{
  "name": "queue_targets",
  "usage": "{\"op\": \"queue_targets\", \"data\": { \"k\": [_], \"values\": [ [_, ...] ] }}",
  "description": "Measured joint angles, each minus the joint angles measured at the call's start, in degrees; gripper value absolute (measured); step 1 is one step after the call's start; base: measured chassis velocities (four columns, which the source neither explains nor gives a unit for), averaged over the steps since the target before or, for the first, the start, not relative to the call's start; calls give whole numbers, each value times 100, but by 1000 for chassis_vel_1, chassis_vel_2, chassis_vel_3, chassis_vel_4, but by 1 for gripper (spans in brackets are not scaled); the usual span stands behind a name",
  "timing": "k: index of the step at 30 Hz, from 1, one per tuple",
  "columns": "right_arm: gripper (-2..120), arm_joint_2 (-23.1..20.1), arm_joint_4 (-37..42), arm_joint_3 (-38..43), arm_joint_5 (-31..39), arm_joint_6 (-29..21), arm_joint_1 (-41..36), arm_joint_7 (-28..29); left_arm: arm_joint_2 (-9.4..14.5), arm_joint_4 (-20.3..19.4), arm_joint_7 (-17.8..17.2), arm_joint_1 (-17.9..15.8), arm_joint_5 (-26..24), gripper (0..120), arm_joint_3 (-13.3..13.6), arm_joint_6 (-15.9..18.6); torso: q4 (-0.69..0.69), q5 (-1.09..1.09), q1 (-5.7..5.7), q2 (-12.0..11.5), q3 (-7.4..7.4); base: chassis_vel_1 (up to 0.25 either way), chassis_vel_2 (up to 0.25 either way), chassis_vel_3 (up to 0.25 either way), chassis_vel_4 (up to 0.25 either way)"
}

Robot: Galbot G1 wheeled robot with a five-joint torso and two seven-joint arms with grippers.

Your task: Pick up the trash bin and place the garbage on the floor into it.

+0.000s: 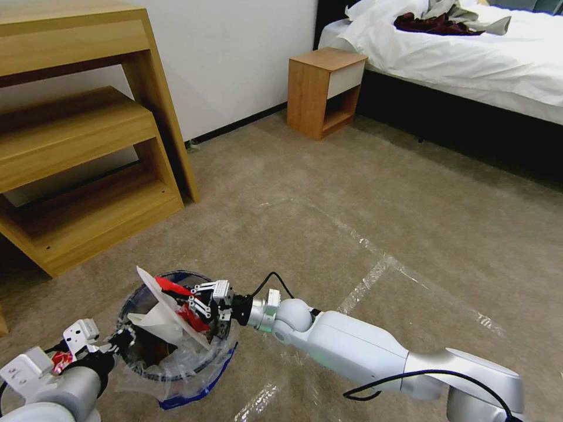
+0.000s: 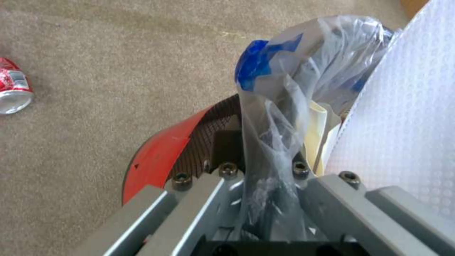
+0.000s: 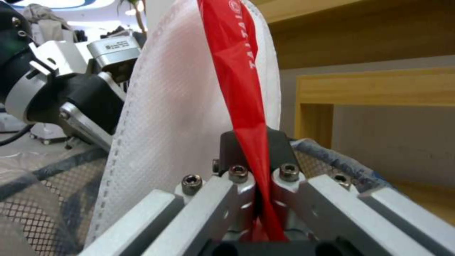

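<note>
- Right gripper (image 1: 206, 306) hangs over the trash bin (image 1: 170, 375), near left, jaws pinched on the red wrapper (image 3: 237, 71); drop-off step, I'd say
- Left gripper (image 2: 270, 185) clamps the bin's rim and liner
- Next: release; red can (image 2: 13, 90) waits on the floor (image 1: 352, 193)

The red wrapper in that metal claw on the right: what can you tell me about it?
The red wrapper looks like thin, glossy plastic film with white lettering, twisted into a narrow strip. The right end effector is shut on its lower end, over the open trash bin. The strip rises from the fingers and lies against a white slipper standing in the bin. The left end effector holds the bin at its rim.
</note>
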Motion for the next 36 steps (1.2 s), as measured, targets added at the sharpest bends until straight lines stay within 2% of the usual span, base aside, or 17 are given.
{"op": "queue_targets", "data": {
  "k": [9,13,15,17,18,20,23,24,31,32,35,36],
  "values": [
    [0,-35,53,-3,-9,-23,58,9,-16,1,-3,-18,8,0,25,0,0,0,0,0,0,0,0,0,0],
    [6,-64,96,-9,-17,-27,77,5,-17,5,-5,-28,7,0,31,0,0,0,0,0,0,0,0,0,0],
    [19,-92,139,-14,-53,-30,109,-52,-19,23,-7,-44,6,0,34,-1,0,0,0,0,0,0,0,0,0],
    [22,-94,153,-14,-68,-31,122,-77,-20,31,-9,-51,6,0,37,-1,0,0,0,0,0,0,0,0,0],
    [29,-95,181,-8,-86,-54,142,-135,-21,45,-11,-62,5,0,44,-2,0,0,0,0,0,0,0,0,0],
    [34,-95,208,21,-100,-93,164,-219,-24,62,-14,-76,3,0,52,-2,0,0,0,0,0,0,0,0,0],
    [49,-93,252,60,-129,-150,222,-282,-26,123,-32,-104,-6,0,60,-3,0,0,0,0,0,0,0,0,0],
    [49,-93,252,60,-129,-150,222,-282,-26,123,-32,-104,-6,0,60,-3,0,0,0,0,0,0,0,0,0],
    [76,-130,332,33,-123,-154,309,-291,3,135,-79,-129,-61,0,41,-3,0,0,0,0,0,0,0,0,0],
    [76,-130,332,33,-123,-154,309,-291,3,135,-79,-129,-61,0,41,-3,0,0,0,0,0,0,0,0,0],
    [90,-122,332,20,-123,-154,363,-261,-2,134,-84,-130,-63,0,38,-3,0,0,0,0,0,0,0,0,0],
    [90,-122,332,20,-123,-154,363,-261,-2,134,-84,-130,-63,0,38,-3,0,0,0,0,0,0,0,0,0]
  ]
}}
